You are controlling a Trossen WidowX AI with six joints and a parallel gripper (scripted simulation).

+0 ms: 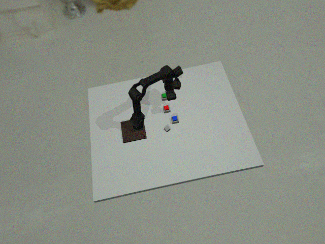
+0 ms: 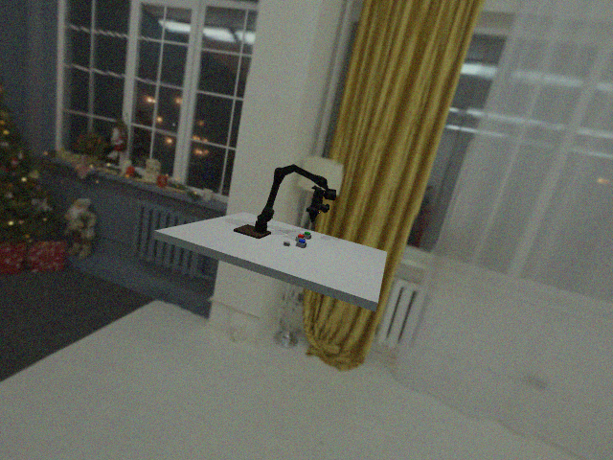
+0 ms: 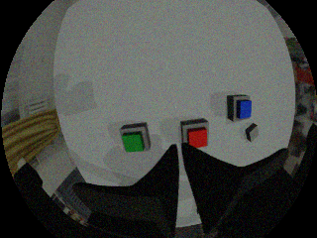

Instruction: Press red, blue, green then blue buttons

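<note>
A black six-joint robot arm [image 1: 153, 78] [image 2: 273, 190] is rising from a dark brown wood-look base plate [image 1: 133, 136] [image 2: 244, 230] on a white tabletop [image 1: 183, 157] [image 2: 327, 267] [image 3: 173, 64]. The arm is arching up and over, with its gripper [image 1: 171, 99] [image 2: 312, 218] [image 3: 178, 149] hanging at the far end and pointing down. The gripper's two black, tapering fingers are pressed nearly together, with nothing between them, and their tips are hovering above the tabletop — clear of all three push-buttons.

The buttons are sitting in a slightly bent row, each a coloured square cap on a grey square housing. In the top view, the green button [image 1: 164, 96] [image 2: 307, 233] [image 3: 134, 142] is lying farthest up the row, just beside the gripper and partly covered by it. The red button [image 1: 166, 108] [image 2: 300, 236] [image 3: 197, 138] is in the middle, and the blue button [image 1: 174, 118] [image 2: 301, 241] [image 3: 244, 109] is at the lower end, a little to the right. All three caps are standing raised. A small grey block [image 1: 167, 128] [image 2: 286, 243] [image 3: 252, 132] is resting near the blue button, turned at an angle — the two are apart.

Behind the tabletop, in the exterior view, a long gold curtain [image 2: 396, 113] is hanging beside a pale wall.
</note>
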